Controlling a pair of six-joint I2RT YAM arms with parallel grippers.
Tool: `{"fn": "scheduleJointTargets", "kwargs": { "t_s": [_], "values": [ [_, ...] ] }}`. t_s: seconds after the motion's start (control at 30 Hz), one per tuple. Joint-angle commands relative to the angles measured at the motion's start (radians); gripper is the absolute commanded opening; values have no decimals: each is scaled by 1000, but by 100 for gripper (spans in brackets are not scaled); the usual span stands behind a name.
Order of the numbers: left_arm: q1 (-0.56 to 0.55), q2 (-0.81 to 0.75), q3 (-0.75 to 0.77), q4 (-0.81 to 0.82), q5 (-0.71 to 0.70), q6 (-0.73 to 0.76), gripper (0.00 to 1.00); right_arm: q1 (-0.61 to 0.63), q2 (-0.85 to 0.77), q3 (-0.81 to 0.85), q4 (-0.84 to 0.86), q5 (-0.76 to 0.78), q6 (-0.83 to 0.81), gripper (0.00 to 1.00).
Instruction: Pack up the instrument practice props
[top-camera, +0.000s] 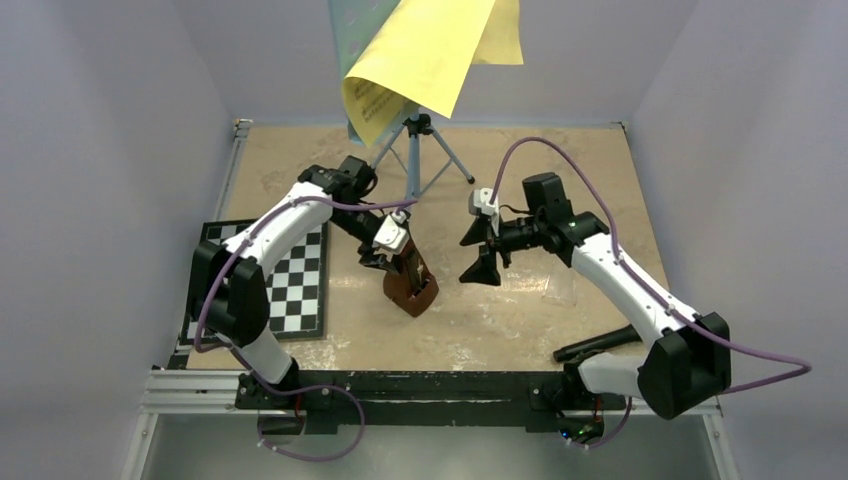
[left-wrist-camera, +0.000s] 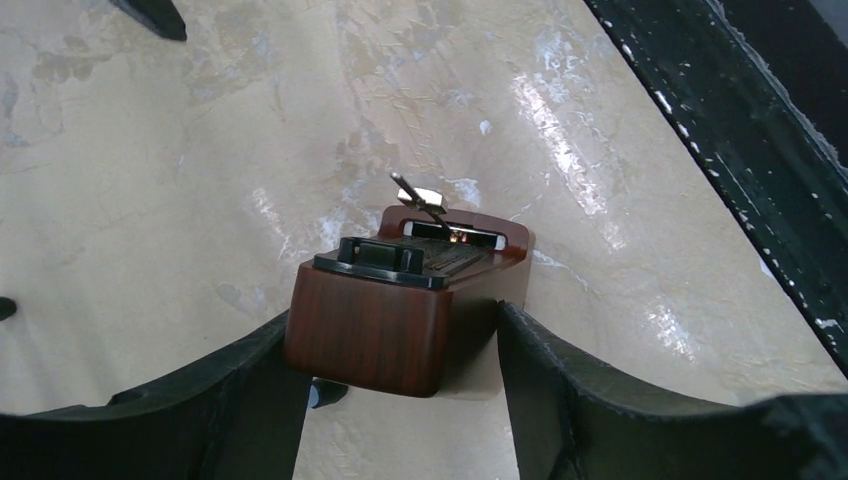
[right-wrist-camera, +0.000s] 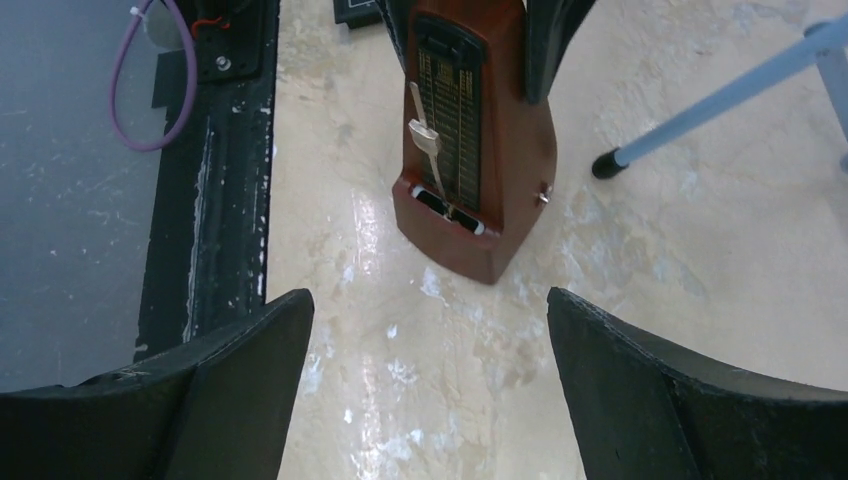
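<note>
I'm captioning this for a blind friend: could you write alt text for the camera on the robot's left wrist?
A small brown wood-grain pyramid-shaped metronome sits apparently clamped between the two black fingers of the left gripper, seen against a beige marbled table. Its thin metal pendulum shows at the far end, and a black rail crosses the upper right.

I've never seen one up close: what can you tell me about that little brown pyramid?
It is a metronome: a brown, wood-look pyramid case, its front open on a thin pendulum rod with a silvery weight over a ruled scale, and a small knob on one side. It stands on the beige table near the middle. The fingers of the left tool flank its narrow top; whether they press it is unclear.
</note>
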Motion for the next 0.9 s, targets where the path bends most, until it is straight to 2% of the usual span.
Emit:
{"fn": "scheduleJointTargets", "kwargs": {
  "t_s": [0.0,0.07,0.23,0.33,0.4,0.47,0.87],
  "values": [
    [-1,32,74,-154,71,144,64,60,39,-47,262,-61,124,90],
    [-1,54,102,-194,78,178,54,98,67,-88,397,-26,213,89],
    [-6,70,96,-219,75,211,37,155,176,-148,677,74,443,86],
    [-6,66,83,-196,61,173,15,187,207,-154,758,102,473,86],
    [-6,64,80,-191,62,159,12,207,225,-148,782,101,485,87],
    [-6,65,76,-177,60,144,0,218,250,-142,821,99,516,87],
    [-6,69,59,-141,55,107,0,237,274,-140,818,89,517,85]
  ]
}}
